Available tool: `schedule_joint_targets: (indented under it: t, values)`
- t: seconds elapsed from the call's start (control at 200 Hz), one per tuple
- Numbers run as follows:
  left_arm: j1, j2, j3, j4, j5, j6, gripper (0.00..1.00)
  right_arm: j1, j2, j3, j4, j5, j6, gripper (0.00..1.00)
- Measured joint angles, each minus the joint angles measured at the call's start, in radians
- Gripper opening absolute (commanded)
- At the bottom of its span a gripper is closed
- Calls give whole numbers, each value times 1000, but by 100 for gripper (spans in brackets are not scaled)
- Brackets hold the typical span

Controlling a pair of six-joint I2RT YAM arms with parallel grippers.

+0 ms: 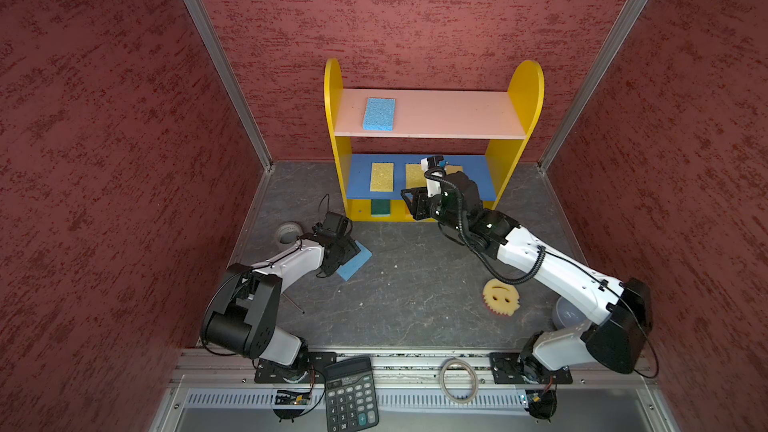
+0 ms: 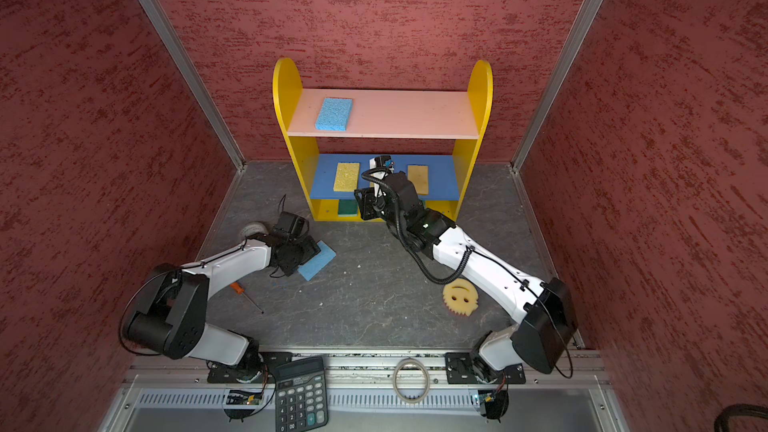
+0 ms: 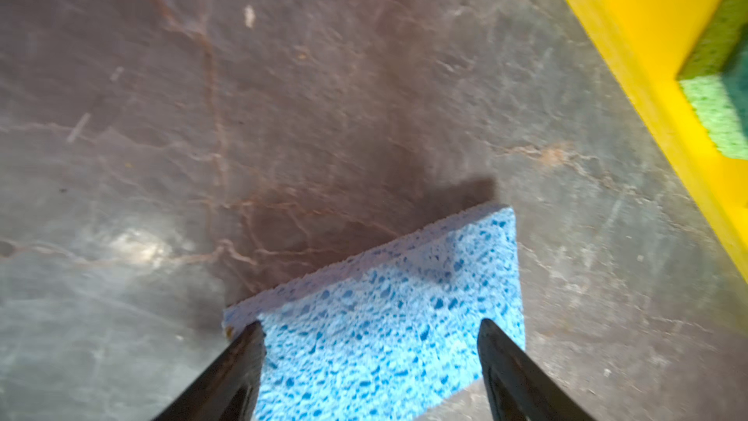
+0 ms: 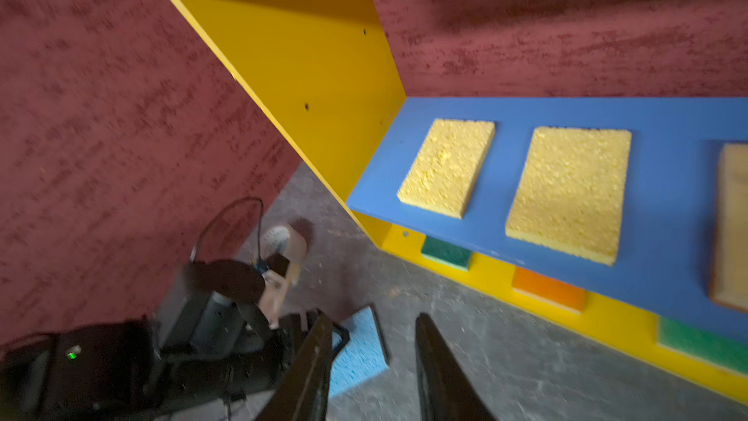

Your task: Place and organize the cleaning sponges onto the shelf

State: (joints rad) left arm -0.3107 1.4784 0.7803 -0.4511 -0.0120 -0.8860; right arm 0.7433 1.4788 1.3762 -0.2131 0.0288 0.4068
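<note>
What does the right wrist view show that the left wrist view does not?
Only the right wrist view: the shelf's blue middle board with two yellow rectangular foam sponges and a tan one, plus an orange-topped sponge on the yellow bottom board. Only the left wrist view: a close look at the open left tool, its fingertips spread over the blue porous foam sponge. Both: that blue sponge on the grey marbled tabletop and one green-topped sponge on the bottom board.
</note>
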Motion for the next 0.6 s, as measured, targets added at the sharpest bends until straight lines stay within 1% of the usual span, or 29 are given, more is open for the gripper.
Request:
schedule_joint_targets:
  t: [0.04,0.095,0.356,0.476,0.601]
  values:
    - [0,-12,5,-2,7,-1,83,-1,24,58,-10,-5,-9,10]
    - [0,-39,11,-8,9,-1,83,-5,55,137,-23,-11,-31,0]
    - [27,-185,23,-11,39,-27,84,-51,222,514,-114,-55,-79,0]
    - [43,-213,23,-12,41,-27,83,-70,300,628,-158,-96,-78,0]
    - [62,-217,21,-12,45,-27,83,-81,373,713,-204,-129,-76,0]
